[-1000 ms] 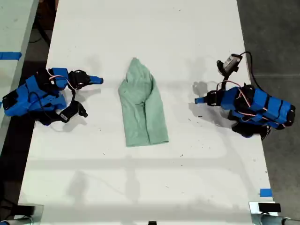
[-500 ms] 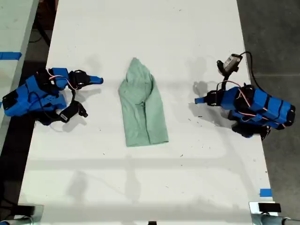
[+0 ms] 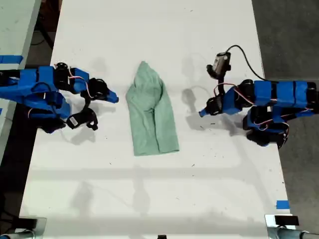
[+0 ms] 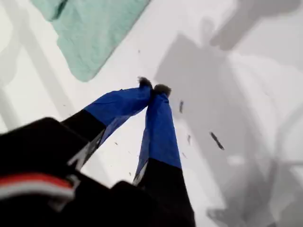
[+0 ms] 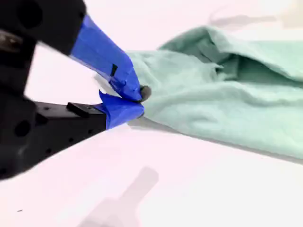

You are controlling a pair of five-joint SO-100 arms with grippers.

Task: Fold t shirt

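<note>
The t shirt point(image 3: 149, 114) lies as a long narrow pale mint-green bundle in the middle of the white table point(image 3: 159, 30), its narrow end toward the far edge. My first gripper point(image 3: 202, 113) is at the exterior view's right. It is shut and empty, a short way from the cloth. Its wrist view shows a rounded corner of the t shirt point(image 4: 90, 33) beyond the shut gripper point(image 4: 152, 87). My second gripper point(image 3: 114, 98), at the exterior view's left, is shut with nothing held. It sits just beside the wide part of the t shirt point(image 5: 227, 94), its tips point(image 5: 140, 100) low over the table.
Blue tape point(image 3: 282, 204) marks the table near the exterior view's lower right corner. Another table with blue tape point(image 3: 10, 59) stands at that view's left, past a dark gap. Dark floor point(image 3: 294, 30) runs along the right. Small dark specks point(image 4: 217, 140) dot the tabletop near my first gripper.
Both arms have stretched out from their drawn-back poses toward the t shirt, each gripper now closer to it. The t shirt has not moved.
</note>
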